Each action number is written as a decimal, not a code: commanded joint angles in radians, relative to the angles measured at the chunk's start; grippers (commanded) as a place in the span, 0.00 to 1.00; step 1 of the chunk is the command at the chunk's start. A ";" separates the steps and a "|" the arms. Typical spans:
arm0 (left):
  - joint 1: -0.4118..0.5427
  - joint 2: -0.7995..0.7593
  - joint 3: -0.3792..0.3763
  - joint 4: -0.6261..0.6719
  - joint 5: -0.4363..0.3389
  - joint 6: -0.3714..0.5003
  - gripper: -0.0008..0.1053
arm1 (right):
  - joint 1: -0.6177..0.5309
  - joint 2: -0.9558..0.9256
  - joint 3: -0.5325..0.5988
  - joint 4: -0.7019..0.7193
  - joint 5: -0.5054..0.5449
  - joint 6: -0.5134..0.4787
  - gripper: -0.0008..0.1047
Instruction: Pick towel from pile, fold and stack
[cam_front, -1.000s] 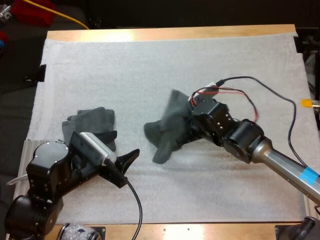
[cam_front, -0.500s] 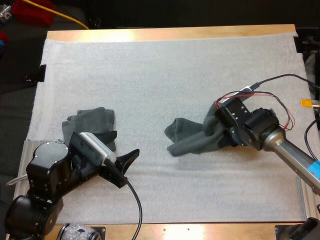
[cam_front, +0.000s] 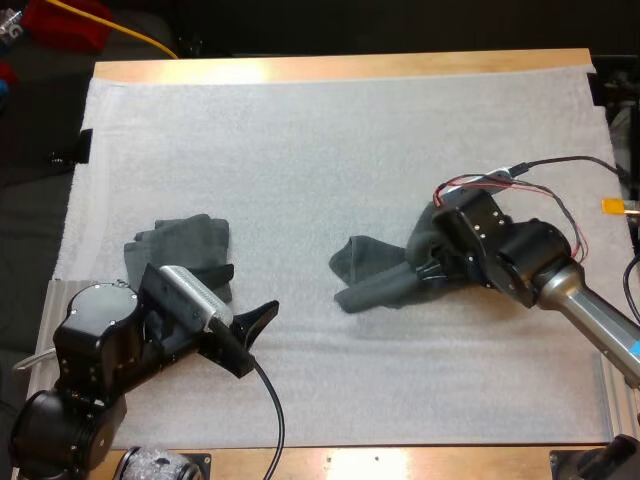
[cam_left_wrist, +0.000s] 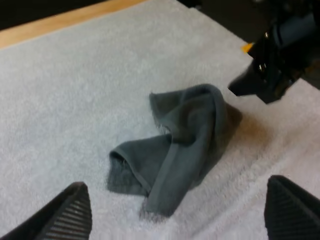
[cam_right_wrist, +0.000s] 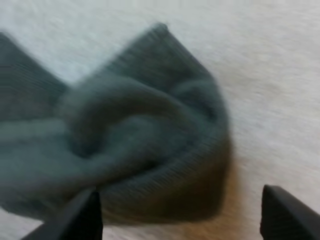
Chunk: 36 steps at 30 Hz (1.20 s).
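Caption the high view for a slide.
Right gripper at one end of a crumpled dark grey-green towel; left gripper open beside a second grey-green towel, both on the white mat.

In the high view's lower left, the left arm (cam_front: 100, 345) covers part of the towel pile (cam_front: 185, 240); the right tool (cam_front: 425, 267) hides one end of the crumpled towel (cam_front: 370, 278).

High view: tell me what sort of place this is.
Probably a robotics lab workstation, not a home: a wooden table under a white mat, a left arm and right arm reaching over it, and a crumpled towel plus a towel pile as practice material.
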<state>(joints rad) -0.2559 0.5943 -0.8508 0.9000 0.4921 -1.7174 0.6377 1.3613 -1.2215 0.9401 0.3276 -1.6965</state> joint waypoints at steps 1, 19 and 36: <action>-0.005 0.000 -0.008 0.015 0.005 -0.006 0.66 | -0.006 -0.007 -0.008 -0.008 -0.045 0.022 0.61; -0.005 0.000 -0.008 0.036 0.005 -0.006 0.66 | 0.203 0.032 -0.008 -0.076 -0.437 -0.023 0.61; -0.005 0.000 -0.008 0.184 0.005 -0.006 0.66 | 0.345 0.253 -0.008 -0.236 -0.234 -0.164 0.58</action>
<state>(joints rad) -0.2559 0.5943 -0.8508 1.0792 0.4921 -1.7174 0.9808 1.6173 -1.2215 0.7058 0.0827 -1.8542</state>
